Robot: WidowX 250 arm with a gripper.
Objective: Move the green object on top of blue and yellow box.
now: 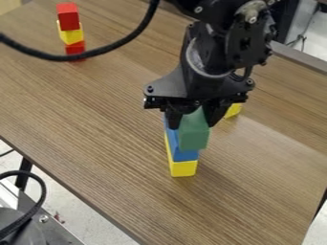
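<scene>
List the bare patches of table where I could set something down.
The table is bare between the red-and-yellow stack and its lower-left edge, and right of the blue block. It's crowded around the gripper, green block, lower yellow block and yellow block behind.

Blue block (184,155), partly hidden behind green block (193,136); rear yellow block (234,111), partly hidden by gripper (193,118); lower red block (75,48), partly covered by black cable (127,38); robot arm (223,40), cut off at top edge
</scene>
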